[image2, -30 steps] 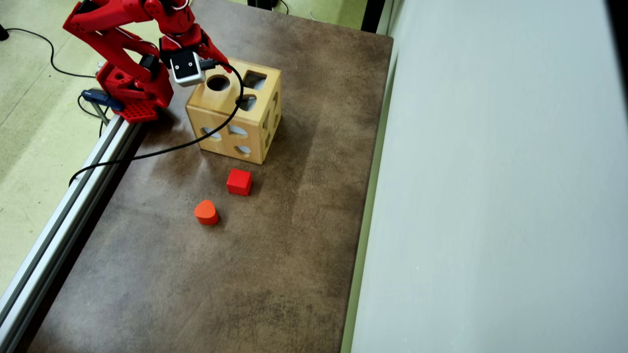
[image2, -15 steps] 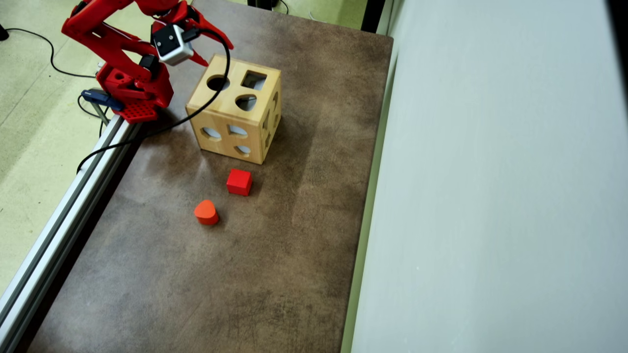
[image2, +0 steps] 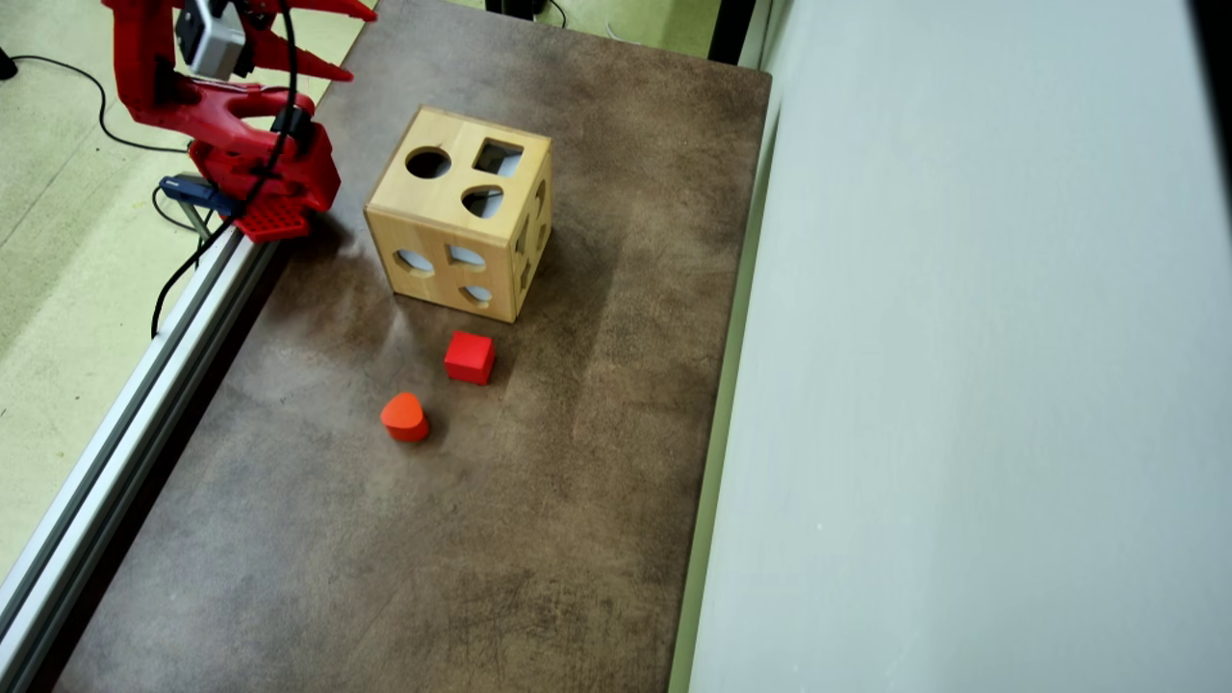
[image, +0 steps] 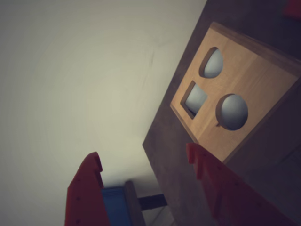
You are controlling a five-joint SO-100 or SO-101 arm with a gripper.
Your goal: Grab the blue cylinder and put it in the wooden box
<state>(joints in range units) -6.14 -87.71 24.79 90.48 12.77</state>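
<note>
The wooden box (image2: 433, 207) stands on the table's far part, its top face showing round, square and rounded cut-outs. It also shows in the wrist view (image: 249, 75), to the upper right of my jaws. The blue cylinder is not in view in either frame. My gripper (image2: 351, 43) is raised at the table's far left corner, up and left of the box, with its red fingers spread. In the wrist view my gripper (image: 142, 153) is open with nothing between the fingers.
A red cube (image2: 470, 357) and an orange rounded block (image2: 404, 417) lie on the brown table (image2: 539, 500) in front of the box. An aluminium rail (image2: 144, 385) runs along the left edge. A wall borders the right. A blue flat shape (image: 115, 205) lies off-table behind one finger.
</note>
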